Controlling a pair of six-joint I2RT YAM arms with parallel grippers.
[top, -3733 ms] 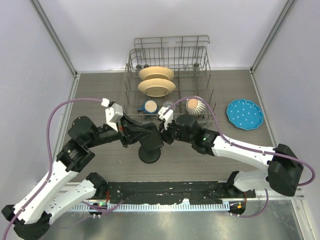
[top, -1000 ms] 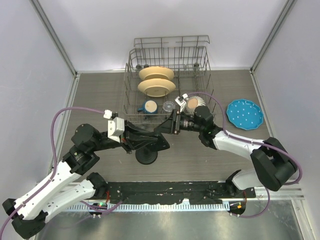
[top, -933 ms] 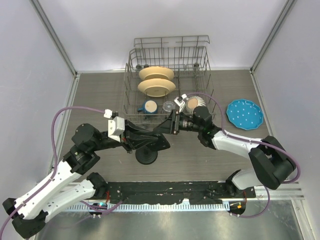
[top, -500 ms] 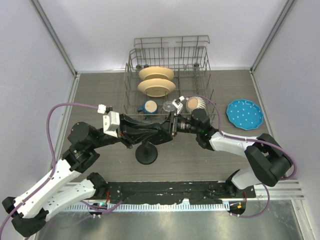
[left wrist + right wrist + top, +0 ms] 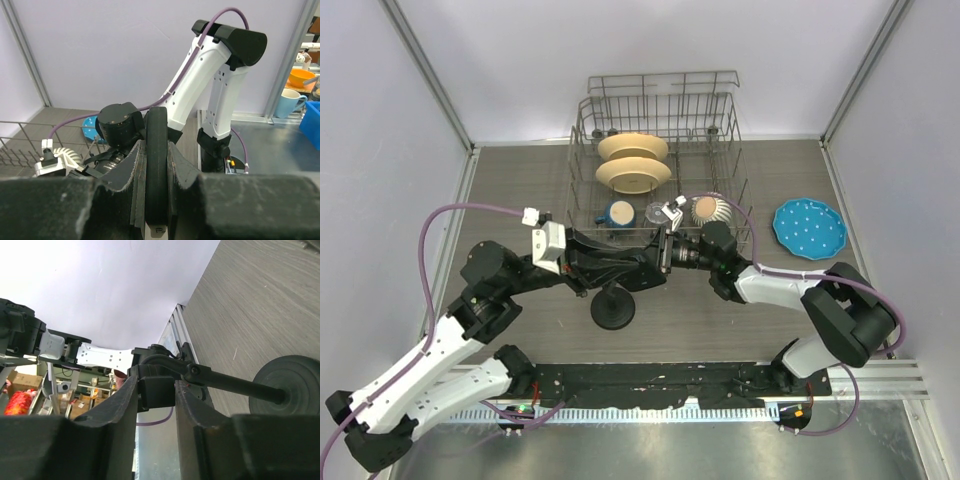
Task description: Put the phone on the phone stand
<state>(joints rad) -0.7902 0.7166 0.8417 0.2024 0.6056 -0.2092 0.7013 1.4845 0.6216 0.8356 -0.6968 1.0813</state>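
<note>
In the top view my left gripper (image 5: 610, 265) is shut on the phone (image 5: 645, 273), a thin black slab held above the phone stand's round base (image 5: 612, 311). The left wrist view shows the phone (image 5: 156, 125) edge-on, pinched between the fingers of the left gripper (image 5: 156, 146). My right gripper (image 5: 665, 252) meets it from the right. In the right wrist view the right gripper (image 5: 156, 382) has both fingers against the stand's clamp head (image 5: 157, 394). The stem (image 5: 235, 383) runs to the disc base (image 5: 295, 385). From above the clamp head is hidden.
A wire dish rack (image 5: 660, 100) stands directly behind the grippers, holding cream plates (image 5: 633, 175), a blue mug (image 5: 618, 213) and a ribbed cup (image 5: 708, 209). A blue dotted plate (image 5: 809, 227) lies at the right. Walls close off both sides.
The right gripper has stayed close to the left gripper and now has its jaws wider apart on the clamp head. The left gripper has shifted slightly with the phone still in it.
</note>
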